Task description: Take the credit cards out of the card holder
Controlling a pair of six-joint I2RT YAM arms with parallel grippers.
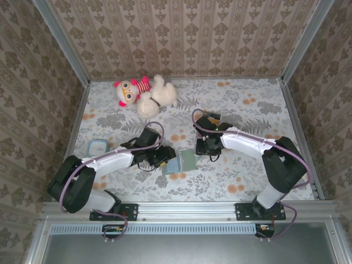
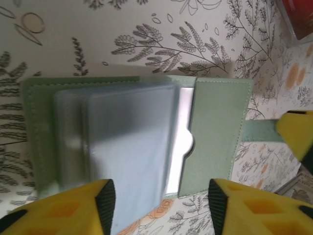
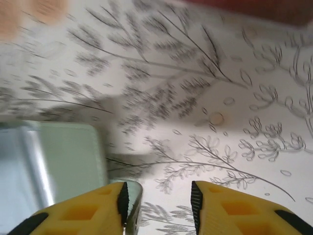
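Floral table (image 1: 242,170), card holder (image 2: 137,132) lying open under spread left gripper (image 2: 161,205), spread right gripper (image 3: 159,203) beside it

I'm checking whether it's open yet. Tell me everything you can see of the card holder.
The card holder lies open and flat on the floral tablecloth. Its cover looks like soft pale-green material with stitched edges. Clear plastic sleeves fan across its middle; one flap carries a notched pocket and a narrow strap. The open left gripper straddles its near edge; whether it touches is unclear.
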